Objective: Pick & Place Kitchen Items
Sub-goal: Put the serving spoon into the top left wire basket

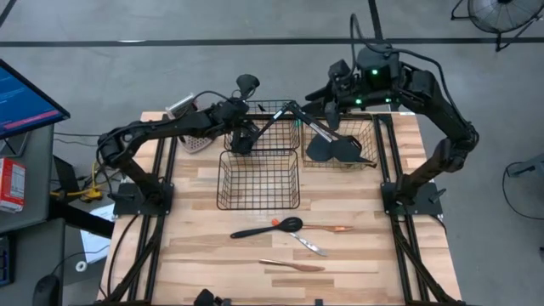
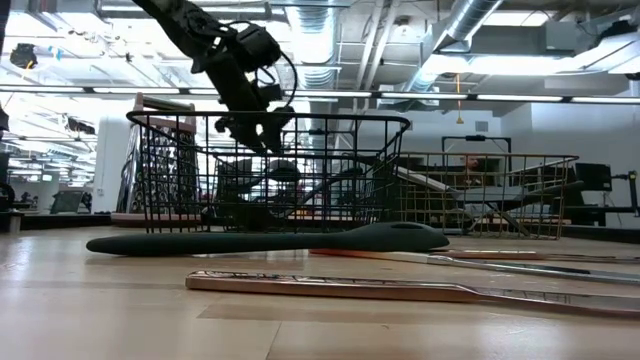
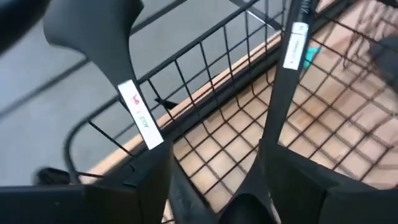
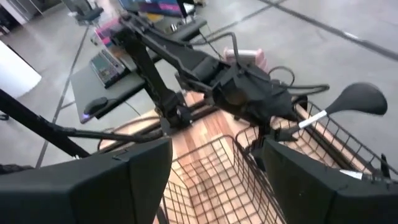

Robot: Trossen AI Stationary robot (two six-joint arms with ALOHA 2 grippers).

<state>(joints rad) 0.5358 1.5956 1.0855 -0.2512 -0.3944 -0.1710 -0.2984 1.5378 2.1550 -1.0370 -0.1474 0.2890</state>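
Note:
My left gripper point(image 1: 242, 138) is over the far black wire basket point(image 1: 274, 119), part open around a black long-handled utensil point(image 1: 246, 85) whose broad handle end sticks up and toward the far edge. It also shows in the low view point(image 2: 255, 125) at the height of the basket rim. Another black utensil point(image 3: 291, 68) leans inside that basket. My right gripper point(image 4: 211, 180) is open and empty, raised over the table's far edge point(image 1: 330, 93). A black spoon point(image 1: 268, 228) and thin copper and orange-handled pieces point(image 1: 293, 265) lie flat on the table in front. My left gripper is part open around the black utensil's handle, below the white label point(image 3: 138, 115). The handle runs up and away from the fingers to its broad end point(image 3: 93, 25). The fingers point(image 3: 143, 186) hide the utensil's lower part.
A second black wire basket point(image 1: 259, 180) stands nearer on the table. A gold wire basket point(image 1: 342, 140) at the back right holds black spatulas. A metal grater point(image 1: 195, 140) sits at the back left. Bare wood lies around the utensils in front.

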